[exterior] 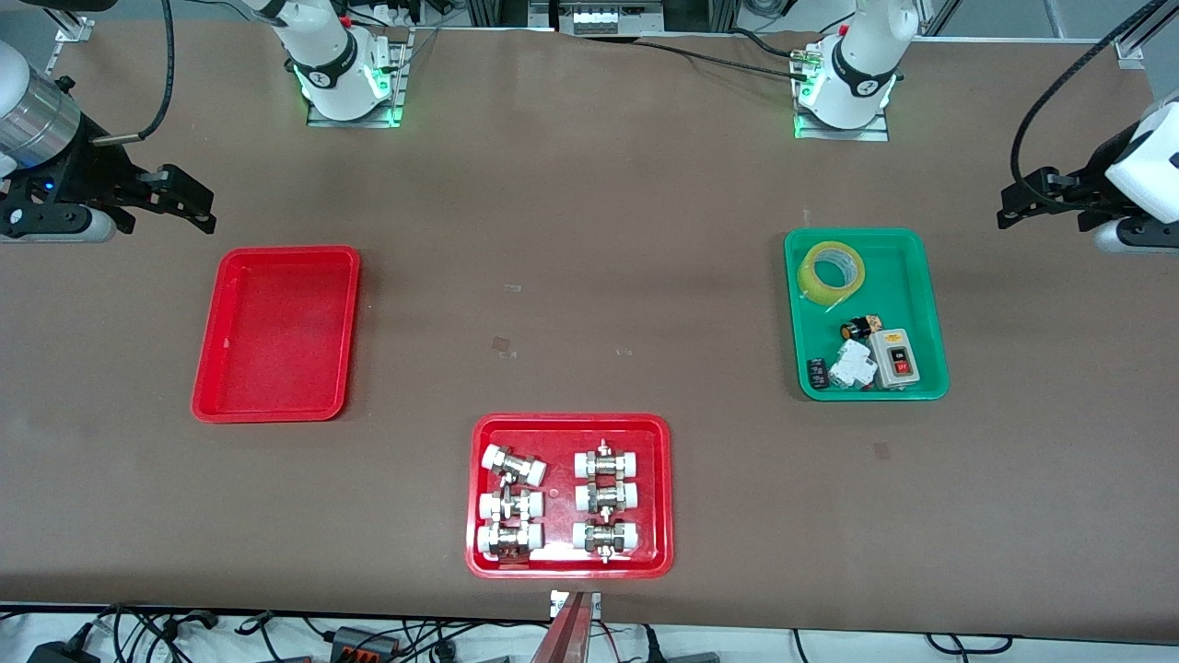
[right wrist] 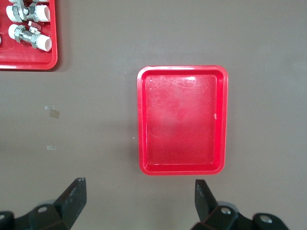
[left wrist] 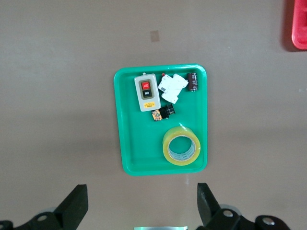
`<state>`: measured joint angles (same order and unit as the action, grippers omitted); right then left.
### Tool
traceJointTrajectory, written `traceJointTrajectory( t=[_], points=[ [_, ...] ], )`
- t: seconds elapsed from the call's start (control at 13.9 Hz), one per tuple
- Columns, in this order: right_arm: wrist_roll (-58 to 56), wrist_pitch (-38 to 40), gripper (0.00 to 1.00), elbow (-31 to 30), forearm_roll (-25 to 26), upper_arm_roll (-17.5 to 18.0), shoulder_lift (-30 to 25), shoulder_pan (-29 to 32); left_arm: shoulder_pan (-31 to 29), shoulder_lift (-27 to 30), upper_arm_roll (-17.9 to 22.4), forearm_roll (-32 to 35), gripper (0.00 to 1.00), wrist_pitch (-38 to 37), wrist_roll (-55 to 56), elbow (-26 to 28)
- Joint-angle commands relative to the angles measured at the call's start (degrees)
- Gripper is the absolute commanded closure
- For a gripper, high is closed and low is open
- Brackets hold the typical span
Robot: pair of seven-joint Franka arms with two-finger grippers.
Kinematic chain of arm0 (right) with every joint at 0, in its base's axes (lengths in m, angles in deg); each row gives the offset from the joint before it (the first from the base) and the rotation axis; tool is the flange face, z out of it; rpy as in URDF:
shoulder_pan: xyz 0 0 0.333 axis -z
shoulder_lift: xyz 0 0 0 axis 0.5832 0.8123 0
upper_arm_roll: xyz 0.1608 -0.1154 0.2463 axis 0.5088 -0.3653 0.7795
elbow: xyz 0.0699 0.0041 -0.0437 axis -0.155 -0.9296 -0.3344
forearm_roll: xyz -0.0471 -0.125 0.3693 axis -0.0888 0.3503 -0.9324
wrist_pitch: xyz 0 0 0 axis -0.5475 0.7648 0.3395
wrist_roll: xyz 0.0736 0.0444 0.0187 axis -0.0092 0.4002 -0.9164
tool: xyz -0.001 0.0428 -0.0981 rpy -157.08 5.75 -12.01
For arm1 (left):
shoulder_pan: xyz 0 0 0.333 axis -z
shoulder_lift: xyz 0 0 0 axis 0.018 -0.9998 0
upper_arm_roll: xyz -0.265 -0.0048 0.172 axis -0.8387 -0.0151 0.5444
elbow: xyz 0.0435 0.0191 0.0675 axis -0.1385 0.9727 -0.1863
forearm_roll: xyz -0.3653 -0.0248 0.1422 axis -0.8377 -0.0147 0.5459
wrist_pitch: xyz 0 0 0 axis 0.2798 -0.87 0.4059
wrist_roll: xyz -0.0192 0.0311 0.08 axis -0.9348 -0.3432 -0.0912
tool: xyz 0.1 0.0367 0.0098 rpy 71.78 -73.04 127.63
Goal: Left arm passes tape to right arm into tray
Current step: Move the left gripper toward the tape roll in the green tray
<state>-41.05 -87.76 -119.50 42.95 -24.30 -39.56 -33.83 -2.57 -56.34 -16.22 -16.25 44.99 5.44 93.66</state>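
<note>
The tape [exterior: 814, 279], a yellowish roll, lies in the green tray [exterior: 898, 276] at the left arm's end of the table, at the tray's end farthest from the front camera. My left gripper [exterior: 1006, 210] hangs open and empty over bare table beside that tray. In the left wrist view the tape [left wrist: 169, 143] and green tray [left wrist: 139, 143] lie ahead of the open left gripper [left wrist: 142, 190]. The plain red tray [exterior: 276, 331] sits empty at the right arm's end. My right gripper [exterior: 204, 210] hovers open beside it, and the right wrist view shows the red tray [right wrist: 182, 120] ahead of the right gripper [right wrist: 140, 185].
The green tray also holds a grey switch box [exterior: 894, 357], a white breaker [exterior: 852, 366] and small dark parts. A second red tray [exterior: 560, 460] with several white-capped metal fittings sits near the table's front edge. Both arm bases stand along the table's back edge.
</note>
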Motion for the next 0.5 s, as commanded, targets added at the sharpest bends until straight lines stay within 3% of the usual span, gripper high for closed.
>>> traceJointTrajectory(
  t=[0.0,0.22,0.43],
  points=[
    [0.0,1.0,0.0,0.8,0.1,-0.1,0.4,-0.1,-0.1,2.7,-1.4,-0.6,0.0,0.8,-1.5,2.6],
    [-0.7,0.2,0.0,2.2,0.7,-0.1,0.5,0.0,-0.2,2.3,-1.5,-0.8,0.0,0.9,-1.4,2.1],
    [-1.0,0.9,0.0,4.7,0.2,-0.2,1.9,0.3,-0.8,-0.5,-1.0,-3.4,0.0,6.7,-1.1,2.1]
  ],
)
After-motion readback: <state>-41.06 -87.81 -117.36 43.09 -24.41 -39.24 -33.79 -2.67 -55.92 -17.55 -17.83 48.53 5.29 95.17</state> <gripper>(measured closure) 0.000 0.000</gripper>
